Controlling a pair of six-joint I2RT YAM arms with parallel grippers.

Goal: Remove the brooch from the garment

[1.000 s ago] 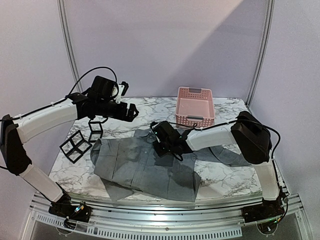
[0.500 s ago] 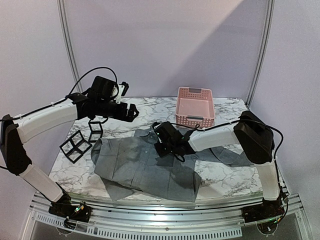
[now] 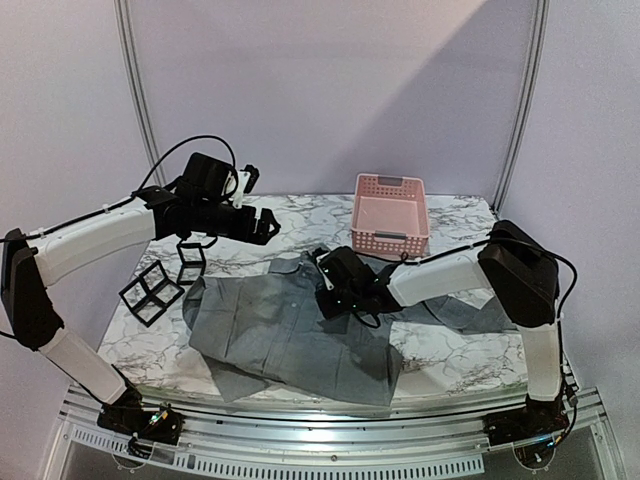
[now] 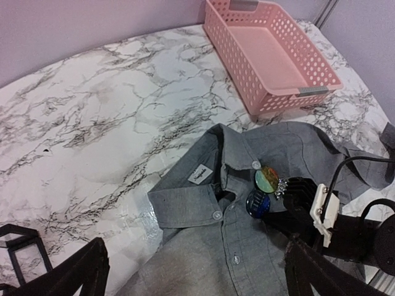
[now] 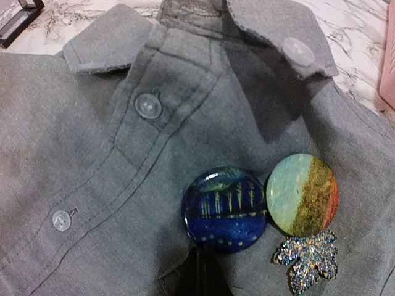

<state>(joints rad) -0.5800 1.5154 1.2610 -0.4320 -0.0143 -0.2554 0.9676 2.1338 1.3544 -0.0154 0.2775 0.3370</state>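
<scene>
The grey garment (image 3: 270, 330) is a buttoned shirt lying flat on the marble table. Three brooches sit below its collar. In the right wrist view they are a round dark blue one (image 5: 224, 208), a round teal and orange one (image 5: 302, 194) and a sparkly blue leaf (image 5: 307, 258). My right gripper (image 5: 200, 271) is shut, its tip on the cloth at the blue brooch's lower rim. The left wrist view shows it beside the brooches (image 4: 299, 197). My left gripper (image 3: 262, 226) is open and empty, high over the table's back left.
A pink basket (image 3: 390, 212) stands at the back of the table, right of the collar. Black wire cube frames (image 3: 160, 280) stand at the left, beside the shirt's sleeve. One sleeve trails right under my right arm.
My right gripper has slid a little right and nearer over the shirt, close to the brooches. The left arm has not moved.
</scene>
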